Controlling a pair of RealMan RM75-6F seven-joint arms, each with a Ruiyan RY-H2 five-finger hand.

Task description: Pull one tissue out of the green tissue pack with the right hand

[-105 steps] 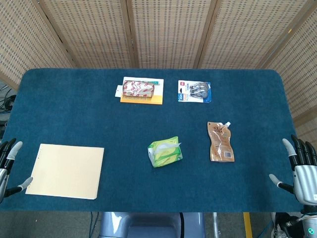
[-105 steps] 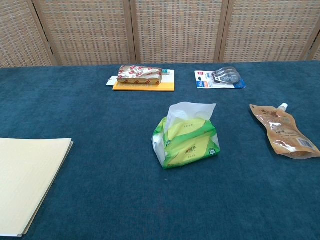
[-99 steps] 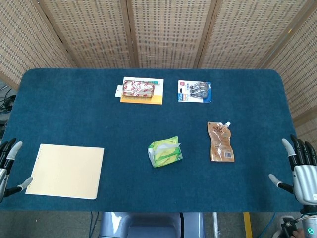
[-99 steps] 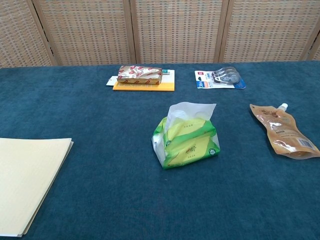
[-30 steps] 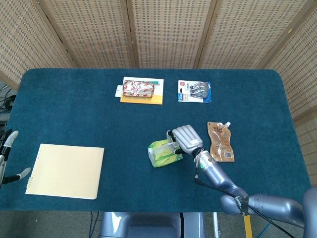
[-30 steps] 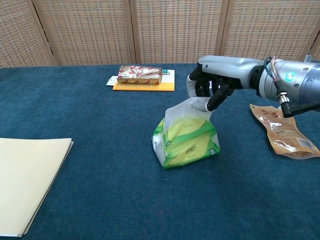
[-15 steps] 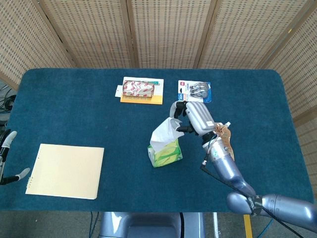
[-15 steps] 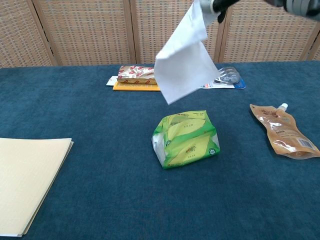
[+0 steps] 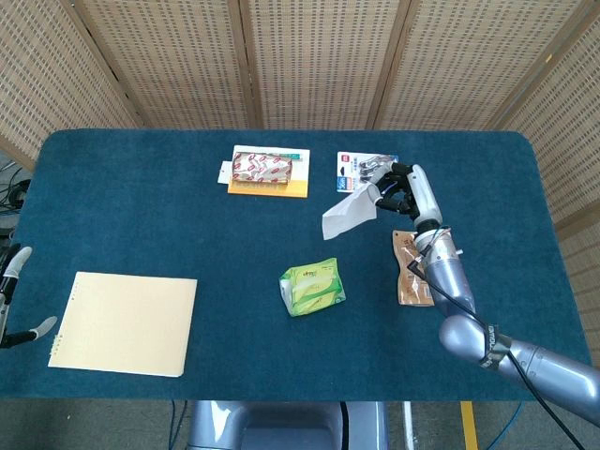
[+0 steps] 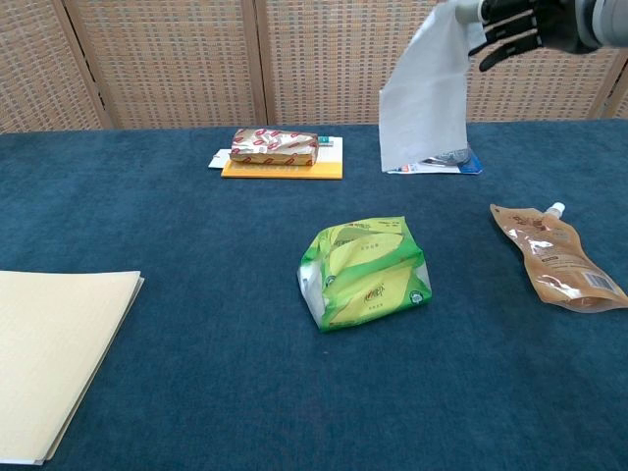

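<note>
holding one white tissue (image 9: 347,213) by its top edge, our right robot hand (image 9: 401,190) hangs raised above the far right part of the counter (image 9: 141,206), its fingers (image 10: 510,37) pinched on the sheet while the rest of it drapes down and to the left of the hand. the tissue is fully free of the green tissue pack (image 9: 312,288), which lies on the counter well below and to the left of the right robot hand, nearer to us, with no sheet standing out of its slot that we can see. in the chest view the hanging tissue partly covers the blue blister card (image 10: 453,160) behind it, which sits just under the hand. the brown spouted pouch (image 9: 417,272) lies flat below the hand, beside our right forearm. far to the hand's left, a red patterned packet (image 9: 262,167) rests on an orange pad (image 9: 269,187). our left robot hand (image 9: 11,298) shows only at the counter's near left edge, well apart from everything, with fingers apart and nothing in it; just beside it lies a pale yellow folder (image 9: 125,323).
</note>
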